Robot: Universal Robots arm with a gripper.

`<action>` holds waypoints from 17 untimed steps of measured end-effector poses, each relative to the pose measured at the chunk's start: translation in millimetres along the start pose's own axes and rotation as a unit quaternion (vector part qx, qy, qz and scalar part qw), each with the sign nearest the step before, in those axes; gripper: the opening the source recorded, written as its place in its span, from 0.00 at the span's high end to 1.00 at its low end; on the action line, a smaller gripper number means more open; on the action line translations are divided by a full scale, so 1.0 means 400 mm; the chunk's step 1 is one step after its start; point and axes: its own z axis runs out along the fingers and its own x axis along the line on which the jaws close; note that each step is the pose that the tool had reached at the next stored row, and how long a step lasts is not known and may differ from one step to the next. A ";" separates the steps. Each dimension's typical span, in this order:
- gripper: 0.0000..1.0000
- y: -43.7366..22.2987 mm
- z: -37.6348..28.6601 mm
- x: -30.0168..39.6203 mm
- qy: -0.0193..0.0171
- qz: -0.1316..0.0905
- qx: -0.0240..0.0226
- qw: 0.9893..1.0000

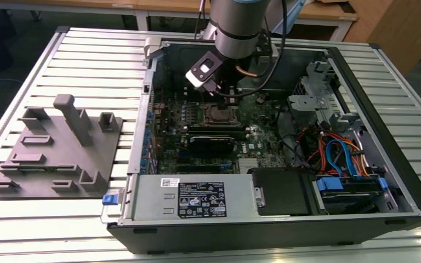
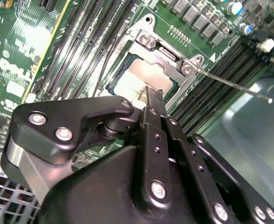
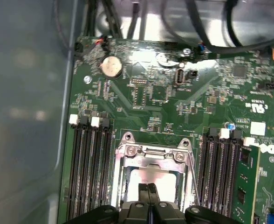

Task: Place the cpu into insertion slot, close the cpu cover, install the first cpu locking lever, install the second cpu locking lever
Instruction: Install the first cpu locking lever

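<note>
The computer case [image 1: 269,235] lies open on top, leaving the arm [image 1: 236,24] free entry. Over the chip [image 3: 148,175] the gripper [image 3: 148,187], jaws pressed together, fits between rows of memory slots [image 3: 88,168] on either side. A thin lever [image 2: 232,85] juts out nearby, the case wall [image 3: 30,116] stands beyond one row, and cables [image 1: 331,150] crowd the exterior view's right.

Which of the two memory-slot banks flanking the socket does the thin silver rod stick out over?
The bank beside the grey case wall; the lever rod crosses it. The other bank borders the green card.
</note>
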 end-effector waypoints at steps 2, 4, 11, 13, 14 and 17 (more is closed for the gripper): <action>0.89 0.000 0.000 0.000 0.000 -0.011 0.001 1.000; 0.89 -0.001 0.000 0.000 0.000 -0.014 0.001 1.000; 0.89 -0.001 -0.020 0.002 0.000 -0.015 0.001 1.000; 0.89 -0.001 -0.025 0.002 0.000 -0.016 0.001 1.000; 0.89 -0.001 -0.026 0.002 0.000 -0.016 0.001 1.000; 0.89 -0.001 -0.026 0.002 0.000 -0.027 0.002 1.000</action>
